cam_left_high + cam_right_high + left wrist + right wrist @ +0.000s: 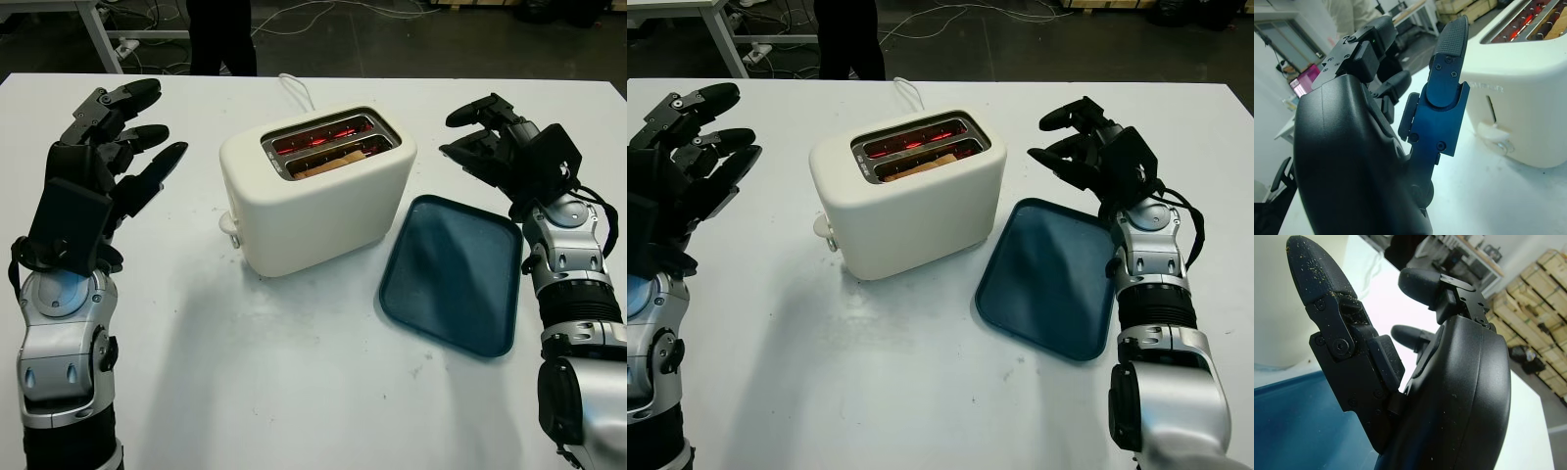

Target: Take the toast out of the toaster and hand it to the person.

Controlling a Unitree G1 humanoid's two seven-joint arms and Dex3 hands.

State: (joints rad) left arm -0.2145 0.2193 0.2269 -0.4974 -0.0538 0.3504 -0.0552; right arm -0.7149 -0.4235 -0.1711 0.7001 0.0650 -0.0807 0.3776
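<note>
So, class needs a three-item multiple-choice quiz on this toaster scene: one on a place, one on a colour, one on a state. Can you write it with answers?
1. Where is the tray relative to the toaster?
A. On the right hand's side
B. On the left hand's side
C. On top of it

2. What colour is the tray?
A. Red
B. Dark blue
C. Yellow

3. What does the right hand hold?
A. Toast
B. The tray
C. Nothing

Answers: 1 A, it lies beside the toaster below the right hand. 2 B, its surface is dark blue. 3 C, it is open above the table.

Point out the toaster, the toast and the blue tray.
toaster (323, 201): left eye view, on its cream front wall.
toast (328, 163): left eye view, on the brown edge in the nearer slot.
blue tray (456, 269): left eye view, on its bare floor.
</note>
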